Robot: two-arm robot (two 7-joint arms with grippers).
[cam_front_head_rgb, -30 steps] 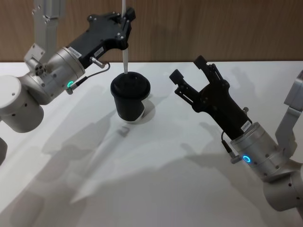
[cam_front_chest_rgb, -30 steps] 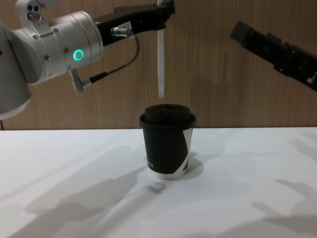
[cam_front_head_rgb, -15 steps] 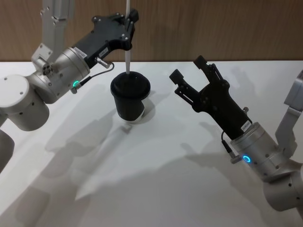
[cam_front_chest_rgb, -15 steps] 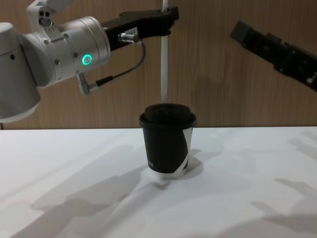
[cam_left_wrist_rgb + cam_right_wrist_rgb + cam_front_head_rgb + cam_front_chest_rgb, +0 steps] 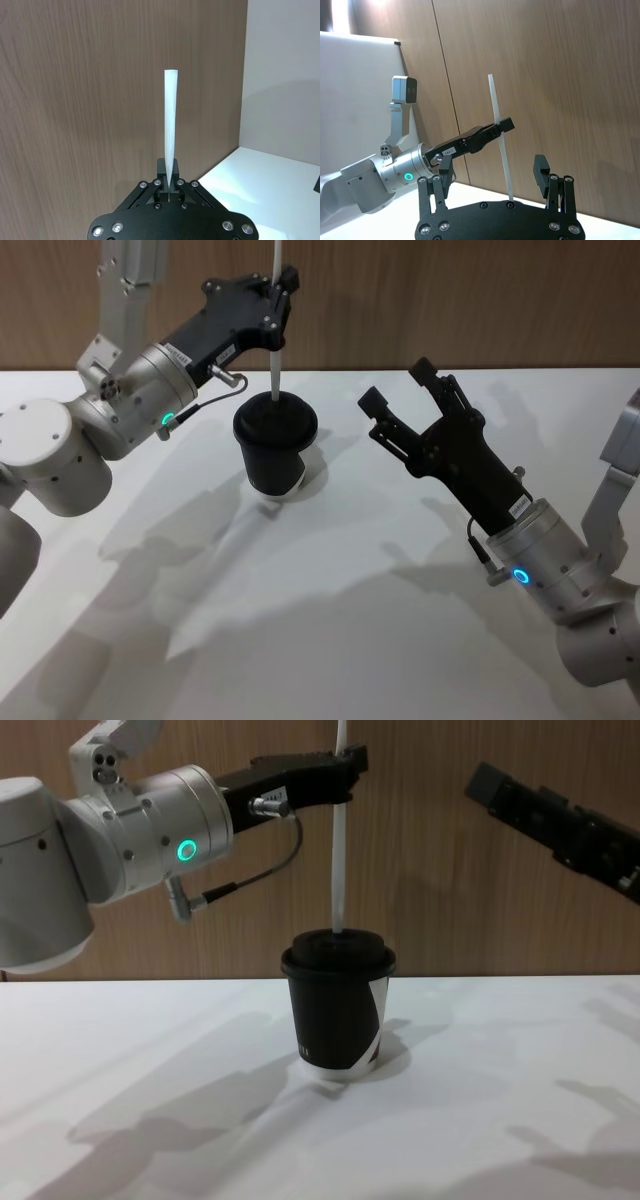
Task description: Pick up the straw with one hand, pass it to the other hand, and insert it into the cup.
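The white straw (image 5: 339,840) stands upright over the black lidded cup (image 5: 338,1005), and its lower tip meets the top of the dome lid. My left gripper (image 5: 350,765) is shut on the straw's upper part, above the cup. From the head, the straw (image 5: 275,340) drops from the left gripper (image 5: 281,298) to the cup (image 5: 275,445). In the left wrist view the straw (image 5: 170,130) rises out of the closed fingers. My right gripper (image 5: 397,383) hangs open and holds nothing, to the right of the cup. The right wrist view looks past its own spread fingers (image 5: 540,172) to the straw (image 5: 499,135).
The cup stands on a white table (image 5: 330,620) with bare surface on all sides. A wooden wall (image 5: 430,870) closes off the back. The right arm's black gripper (image 5: 545,815) crosses the upper right of the chest view.
My left gripper has moved right and slightly down with the straw. The straw's lower tip went from hanging above the lid's left side to touching the lid's top. The right arm stayed still.
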